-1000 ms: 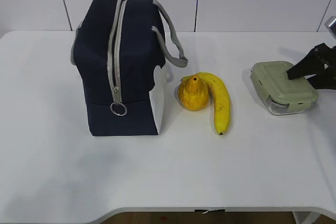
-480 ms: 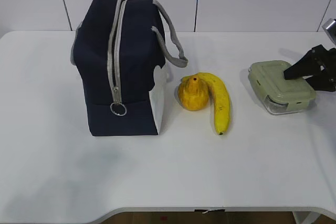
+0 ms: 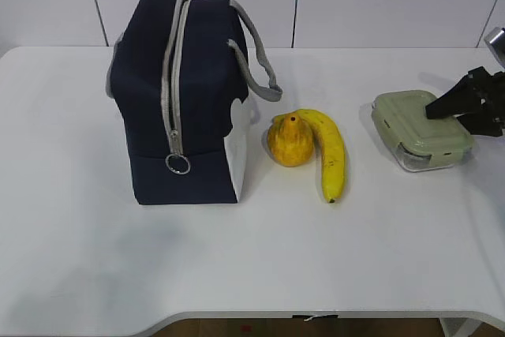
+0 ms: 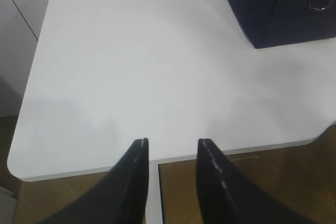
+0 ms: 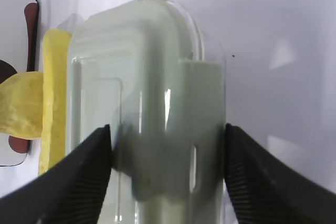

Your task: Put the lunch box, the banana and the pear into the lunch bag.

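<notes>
The lunch box (image 3: pixel 422 129), clear with a pale green lid, lies at the table's right. My right gripper (image 3: pixel 450 116) reaches in from the right edge over it. In the right wrist view both black fingers (image 5: pixel 84 171) reach over the lunch box (image 5: pixel 147 103). The banana (image 3: pixel 331 155) and the pear (image 3: pixel 289 141) lie touching in the middle, right of the navy lunch bag (image 3: pixel 177 100), whose zipper is closed. My left gripper (image 4: pixel 173 142) hovers open and empty over the table's front edge, out of the exterior view.
Grey handles (image 3: pixel 256 57) arch over the bag's right side, and a metal ring pull (image 3: pixel 178 164) hangs on its front face. The bag's corner (image 4: pixel 278 9) shows at the upper right of the left wrist view. White table (image 3: pixel 237 258) spreads in front.
The right gripper's fingers have closed in on the lunch box, which has shifted slightly to the left. The left gripper, bag, banana and pear have not moved.
</notes>
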`<state>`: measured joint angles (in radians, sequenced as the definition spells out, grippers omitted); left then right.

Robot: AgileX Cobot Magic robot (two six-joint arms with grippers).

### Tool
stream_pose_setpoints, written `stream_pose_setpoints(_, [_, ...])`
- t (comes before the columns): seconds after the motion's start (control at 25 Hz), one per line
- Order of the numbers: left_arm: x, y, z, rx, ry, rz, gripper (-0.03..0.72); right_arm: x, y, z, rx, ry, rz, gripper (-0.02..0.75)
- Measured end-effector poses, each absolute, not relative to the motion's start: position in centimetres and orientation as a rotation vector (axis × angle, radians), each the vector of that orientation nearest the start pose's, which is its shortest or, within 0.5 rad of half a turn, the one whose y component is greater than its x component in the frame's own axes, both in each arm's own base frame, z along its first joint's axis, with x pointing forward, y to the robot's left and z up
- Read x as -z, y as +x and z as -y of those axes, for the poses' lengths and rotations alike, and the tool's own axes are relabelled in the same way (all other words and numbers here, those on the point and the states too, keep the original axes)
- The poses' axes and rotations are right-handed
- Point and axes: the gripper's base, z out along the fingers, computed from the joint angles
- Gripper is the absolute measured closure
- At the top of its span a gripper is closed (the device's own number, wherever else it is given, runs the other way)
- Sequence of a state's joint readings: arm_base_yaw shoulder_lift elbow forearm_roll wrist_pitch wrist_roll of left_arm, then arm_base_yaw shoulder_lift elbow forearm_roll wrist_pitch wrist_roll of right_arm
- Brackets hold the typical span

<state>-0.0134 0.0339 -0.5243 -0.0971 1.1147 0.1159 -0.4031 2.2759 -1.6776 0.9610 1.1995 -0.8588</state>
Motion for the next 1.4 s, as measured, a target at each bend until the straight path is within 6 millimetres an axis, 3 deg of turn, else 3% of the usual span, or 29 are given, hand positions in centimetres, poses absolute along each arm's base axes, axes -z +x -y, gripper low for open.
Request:
stream_pose_setpoints(0.32, [-28.02, -0.5, 0.79, 0.056, 0.143, -2.099, 0.452, -15.22, 43.91, 11.07, -1.064, -0.008, -2.524, 0.302])
stream_pose_setpoints(1.4, [-28.02, -0.5, 0.79, 0.056, 0.143, -2.099, 0.452, -15.34, 43.91, 11.01, -1.09, 0.029, -2.527, 0.363])
